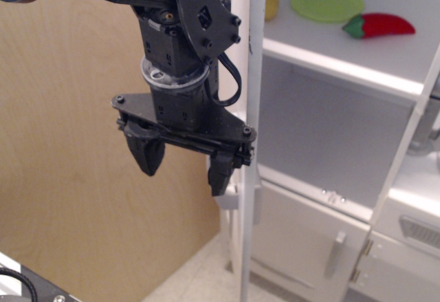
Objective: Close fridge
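Observation:
The white fridge (330,137) stands open, with white shelves (344,65) showing inside. Its large door (256,109) is swung out toward the camera and shows edge-on as a tall white strip. The door's handle shows in part by my gripper's right finger; the dispenser panel is hidden from this angle. My black gripper (183,168) hangs just left of the door, on its outer side, pointing down. It is open and empty. Its right finger (220,175) is against or just short of the door's edge; I cannot tell which.
A green plate (327,2), a red chili (380,25) and a yellow item (271,4) lie on the top shelf. The smaller lower door (309,240) with its short silver handle (335,254) is shut. A light wooden panel (69,178) is left; a white unit (412,212) is right.

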Controlling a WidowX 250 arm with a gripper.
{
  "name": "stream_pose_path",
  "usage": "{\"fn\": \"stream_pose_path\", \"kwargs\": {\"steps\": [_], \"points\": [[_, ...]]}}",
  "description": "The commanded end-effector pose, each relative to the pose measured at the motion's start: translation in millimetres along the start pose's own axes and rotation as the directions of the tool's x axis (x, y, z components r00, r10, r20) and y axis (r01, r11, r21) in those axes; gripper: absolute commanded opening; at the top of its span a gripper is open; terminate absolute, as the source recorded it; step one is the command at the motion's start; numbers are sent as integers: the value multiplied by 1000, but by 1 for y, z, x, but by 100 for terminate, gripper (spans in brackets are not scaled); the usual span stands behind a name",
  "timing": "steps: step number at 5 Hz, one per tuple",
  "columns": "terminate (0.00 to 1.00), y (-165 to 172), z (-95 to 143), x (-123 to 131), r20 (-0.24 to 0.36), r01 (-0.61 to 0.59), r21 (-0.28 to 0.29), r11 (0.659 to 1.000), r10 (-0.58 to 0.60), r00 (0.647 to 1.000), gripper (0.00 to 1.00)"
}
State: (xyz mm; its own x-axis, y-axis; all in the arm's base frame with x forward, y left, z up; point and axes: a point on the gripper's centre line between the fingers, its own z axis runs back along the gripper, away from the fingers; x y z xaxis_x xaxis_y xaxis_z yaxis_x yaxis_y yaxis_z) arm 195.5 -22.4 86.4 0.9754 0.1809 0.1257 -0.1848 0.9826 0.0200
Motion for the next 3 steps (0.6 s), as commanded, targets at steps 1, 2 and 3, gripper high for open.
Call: {"fn": "stream_pose_path", "kwargs": {"steps": [1, 2, 3], "points": [[0, 0, 0, 0, 0, 0, 0, 1000, 0, 1000, 100], [0, 10, -5, 9, 84, 23, 4, 1000, -24, 996, 100], [0, 20, -10, 21, 100, 2, -4, 1000, -2, 995, 100]]}}
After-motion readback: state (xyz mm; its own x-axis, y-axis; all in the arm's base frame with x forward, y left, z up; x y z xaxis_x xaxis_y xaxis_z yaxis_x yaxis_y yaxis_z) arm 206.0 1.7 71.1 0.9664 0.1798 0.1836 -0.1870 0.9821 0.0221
